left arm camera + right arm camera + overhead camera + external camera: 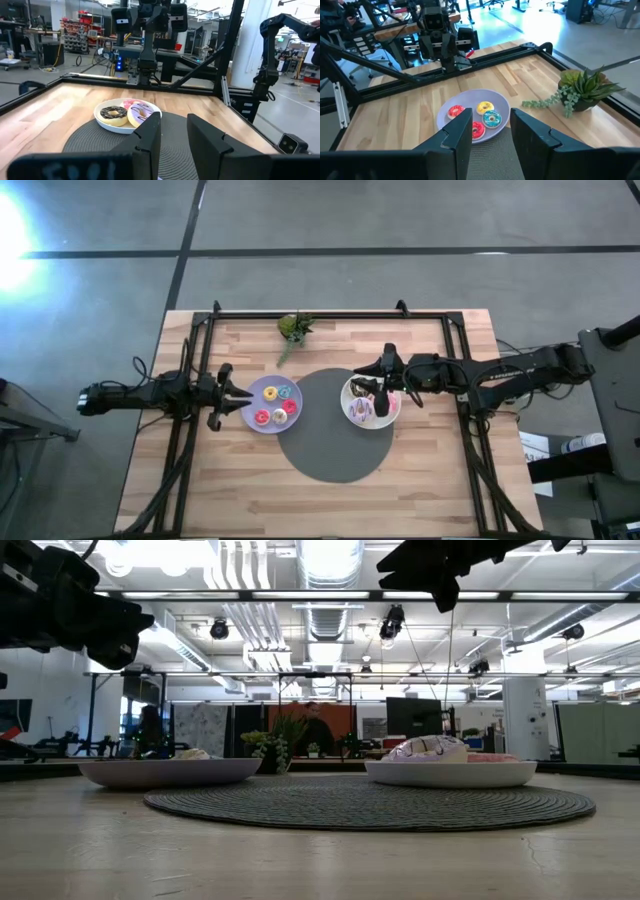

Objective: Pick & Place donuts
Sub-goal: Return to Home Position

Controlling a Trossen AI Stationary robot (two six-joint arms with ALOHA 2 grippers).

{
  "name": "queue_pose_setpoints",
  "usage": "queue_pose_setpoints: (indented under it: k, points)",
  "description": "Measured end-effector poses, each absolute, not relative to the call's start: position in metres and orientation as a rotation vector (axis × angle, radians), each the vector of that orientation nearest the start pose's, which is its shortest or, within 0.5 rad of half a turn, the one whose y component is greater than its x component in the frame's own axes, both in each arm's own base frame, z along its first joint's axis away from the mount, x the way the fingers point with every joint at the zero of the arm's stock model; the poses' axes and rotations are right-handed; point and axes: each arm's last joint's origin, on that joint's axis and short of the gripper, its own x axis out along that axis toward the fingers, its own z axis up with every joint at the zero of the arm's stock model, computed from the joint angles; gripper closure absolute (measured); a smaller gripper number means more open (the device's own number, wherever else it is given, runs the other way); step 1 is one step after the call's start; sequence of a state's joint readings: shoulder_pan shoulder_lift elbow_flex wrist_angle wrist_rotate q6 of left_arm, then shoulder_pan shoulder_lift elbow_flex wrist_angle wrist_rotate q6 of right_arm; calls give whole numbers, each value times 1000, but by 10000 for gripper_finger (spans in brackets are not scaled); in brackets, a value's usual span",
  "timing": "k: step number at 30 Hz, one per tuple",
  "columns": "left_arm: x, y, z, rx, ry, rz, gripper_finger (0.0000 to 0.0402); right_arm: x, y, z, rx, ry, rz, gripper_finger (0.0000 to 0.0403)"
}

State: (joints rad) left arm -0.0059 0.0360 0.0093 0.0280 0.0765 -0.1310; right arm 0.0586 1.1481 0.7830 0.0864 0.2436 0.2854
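Several tiny donuts, red (456,111), yellow (485,107), teal (491,118) and pink (290,407), lie on the lavender plate (256,398). A brown donut (114,114) and a pink-white frosted donut (140,113) lie on the white plate (118,128). My left gripper (243,394) hangs mostly closed just left of the lavender plate, above the table. My right gripper (372,387) is mostly closed, raised over the white plate and pointing toward the table's left. Both grippers are empty.
Both plates overlap the edges of a round grey mat (332,442) in the middle of the table. A small green plant (294,328) stands near the far edge. A black frame (330,314) runs along the far and side edges. Bare wood lies toward the near edge.
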Motion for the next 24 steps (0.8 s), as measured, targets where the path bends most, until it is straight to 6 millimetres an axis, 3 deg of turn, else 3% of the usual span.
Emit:
queue_pose_setpoints:
  k: [18, 24]
  points:
    - [99, -3, 167, -131, 3, -83, 330, 251, 8, 290, 229, 234, -216, 273]
    - [99, -3, 167, -132, 3, -83, 330, 237, 11, 291, 117, 295, -81, 280]
